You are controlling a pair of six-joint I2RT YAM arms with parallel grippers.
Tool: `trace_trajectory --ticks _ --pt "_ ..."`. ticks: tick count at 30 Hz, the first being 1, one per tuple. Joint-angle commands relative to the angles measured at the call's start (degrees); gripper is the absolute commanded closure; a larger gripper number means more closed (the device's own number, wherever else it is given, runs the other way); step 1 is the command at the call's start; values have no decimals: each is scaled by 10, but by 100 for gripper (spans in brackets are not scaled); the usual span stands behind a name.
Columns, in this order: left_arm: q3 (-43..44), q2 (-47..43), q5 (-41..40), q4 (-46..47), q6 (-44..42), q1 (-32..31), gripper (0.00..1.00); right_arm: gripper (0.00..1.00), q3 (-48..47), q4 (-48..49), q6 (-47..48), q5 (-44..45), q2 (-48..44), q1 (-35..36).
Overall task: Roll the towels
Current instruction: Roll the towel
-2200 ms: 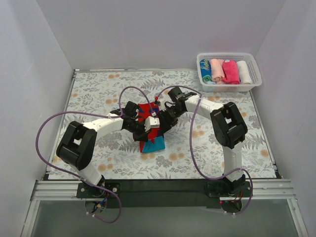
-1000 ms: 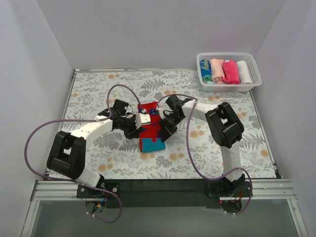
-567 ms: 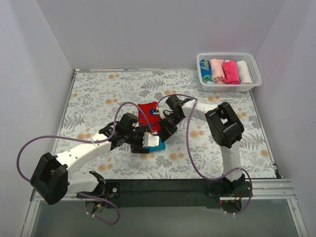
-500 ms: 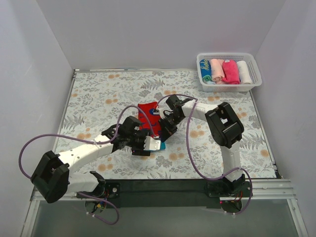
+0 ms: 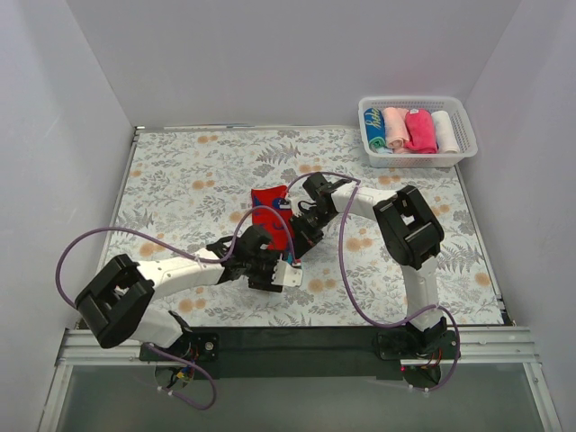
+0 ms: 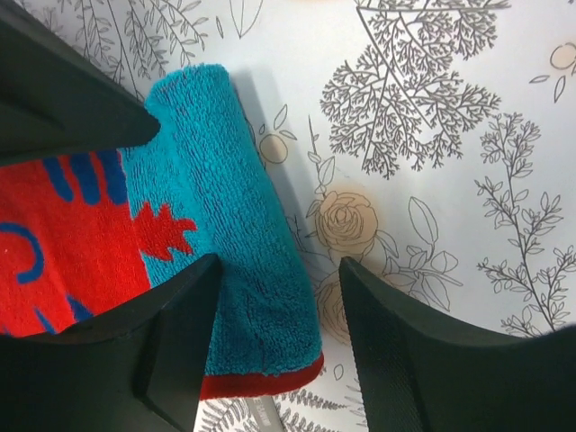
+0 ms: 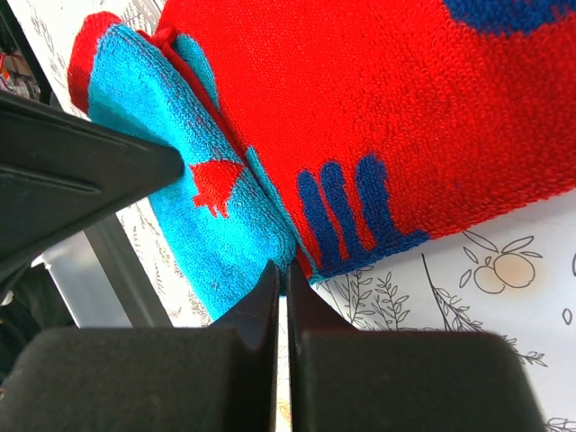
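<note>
The red towel [image 5: 268, 209] with blue marks lies mid-table, its near end turned up into a short teal roll [image 6: 236, 216]. My left gripper [image 5: 283, 270] is open at the near end. In the left wrist view it [image 6: 281, 268] straddles the roll's lower end without squeezing it. My right gripper [image 5: 300, 240] sits at the towel's right edge. In the right wrist view it [image 7: 283, 267] is shut, with its tips pinching the towel's [image 7: 360, 117] teal fold. A rolled hot-pink towel [image 5: 419, 129] lies in the basket.
The white slotted basket [image 5: 418, 159] at the back right holds several rolled towels. The grey-and-orange floral table cloth [image 5: 180, 171] covers the table. Purple cables loop over both arms. White walls close in on the left, back and right.
My left arm swung from the towel's left side round to its near end, and its open gripper now straddles the teal roll. The right gripper has stayed at the towel's right edge.
</note>
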State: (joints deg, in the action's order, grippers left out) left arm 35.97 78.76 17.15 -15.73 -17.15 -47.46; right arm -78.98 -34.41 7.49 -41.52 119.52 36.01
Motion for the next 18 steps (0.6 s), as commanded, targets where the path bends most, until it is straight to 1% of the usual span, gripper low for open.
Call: trace_trajectory --ticks 1,5,7,8,9,11,13,15,16,17,18 --pt "-5 18 -23 39 -2 -5 49 99 4 -7 15 49 28 3" --pt "-5 51 -51 39 12 -4 53 99 12 -7 18 50 24 3" --pt "-4 58 -46 31 28 -1 58 99 18 -7 21 45 22 3" --pt "-1 61 -30 22 33 -1 62 99 24 -7 22 44 21 3" --pt "2 63 -21 4 35 -1 70 99 27 -7 23 44 19 3" --pt "16 64 2 -21 38 0 78 99 34 -6 25 46 14 2" --pt "30 69 50 -76 33 1 90 99 35 -7 29 50 7 0" --pt "56 82 87 -114 33 4 95 99 37 -9 29 50 -11 -3" --pt "65 88 97 -149 35 3 99 99 37 -11 32 57 -21 -9" --pt "73 92 112 -170 27 5 100 99 38 -12 34 64 -31 -14" --pt "87 102 129 -204 26 7 100 99 50 -7 37 69 -62 -25"
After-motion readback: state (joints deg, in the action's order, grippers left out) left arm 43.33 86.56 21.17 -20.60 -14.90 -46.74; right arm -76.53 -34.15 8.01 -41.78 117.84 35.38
